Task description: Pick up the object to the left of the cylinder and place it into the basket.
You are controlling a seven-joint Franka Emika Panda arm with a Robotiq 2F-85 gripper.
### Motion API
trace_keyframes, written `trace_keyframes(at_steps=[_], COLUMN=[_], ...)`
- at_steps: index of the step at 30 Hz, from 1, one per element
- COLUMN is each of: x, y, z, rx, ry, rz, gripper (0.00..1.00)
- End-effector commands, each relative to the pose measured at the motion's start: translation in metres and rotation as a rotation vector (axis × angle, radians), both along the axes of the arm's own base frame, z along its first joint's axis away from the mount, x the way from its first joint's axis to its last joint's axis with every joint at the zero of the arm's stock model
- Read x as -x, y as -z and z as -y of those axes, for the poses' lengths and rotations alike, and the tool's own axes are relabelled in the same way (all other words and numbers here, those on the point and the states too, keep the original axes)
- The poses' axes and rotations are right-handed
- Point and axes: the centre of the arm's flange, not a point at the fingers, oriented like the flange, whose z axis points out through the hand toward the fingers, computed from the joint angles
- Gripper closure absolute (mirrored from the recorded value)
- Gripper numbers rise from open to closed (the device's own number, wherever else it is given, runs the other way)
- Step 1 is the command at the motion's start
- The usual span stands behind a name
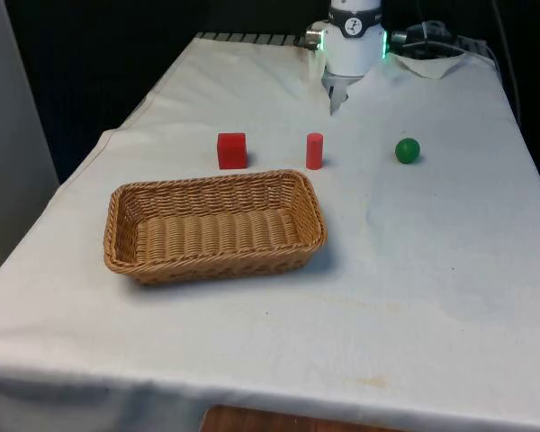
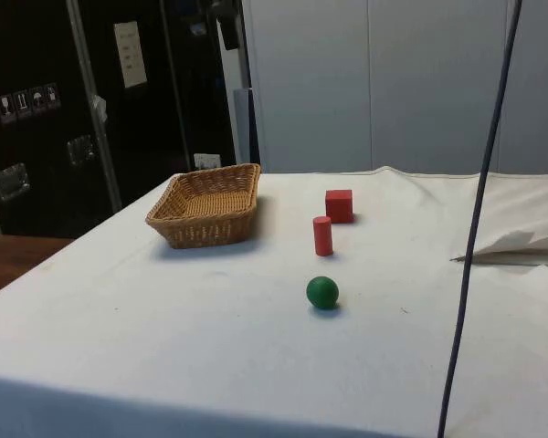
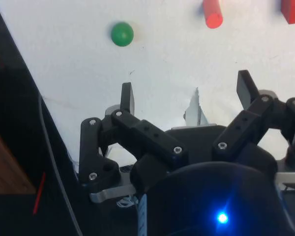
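Wicker basket (image 1: 117,220): nearest, toward the front view's left. Red cube (image 1: 231,150): just behind its far rim, left of the red cylinder (image 1: 314,150). Green ball (image 1: 407,150): well right, open cloth around. Gripper (image 3: 187,93): fingers spread, holding nothing, above bare cloth.

We take this for a robotics lab, a test station rather than a home. A table (image 1: 432,297) under a plain white cloth carries a sparse, staged set: wicker basket (image 1: 117,236), red cube (image 1: 231,150), red cylinder (image 1: 314,150), green ball (image 1: 407,150), spaced apart as trial props. A white robot arm (image 1: 353,36) stands at the far end before black curtains (image 1: 117,54). From the side we note dark cabinets (image 2: 36,119) bearing handling-symbol stickers (image 2: 26,100) and a paper label (image 2: 131,55), pale wall panels (image 2: 393,82), and a cable (image 2: 479,228) hanging loose across the view.
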Motion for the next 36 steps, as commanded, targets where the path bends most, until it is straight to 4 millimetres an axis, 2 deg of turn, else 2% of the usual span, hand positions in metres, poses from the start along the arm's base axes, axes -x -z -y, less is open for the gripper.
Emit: trace_keyframes(at_steps=[1,5,14,15,36], x=[0.002,0.003,0.019,0.015,0.061], y=[0.000,0.003,0.013,0.013,0.046], z=[-0.003,-0.008,-0.029,-0.027,-0.061], rx=[0.012,0.010,0.043,0.033,0.080], ry=[0.002,-0.003,-0.006,-0.009,-0.019], rz=[0.016,-0.004,0.027,0.007,0.083], gripper=[0.00,0.00,0.00,0.00,0.00])
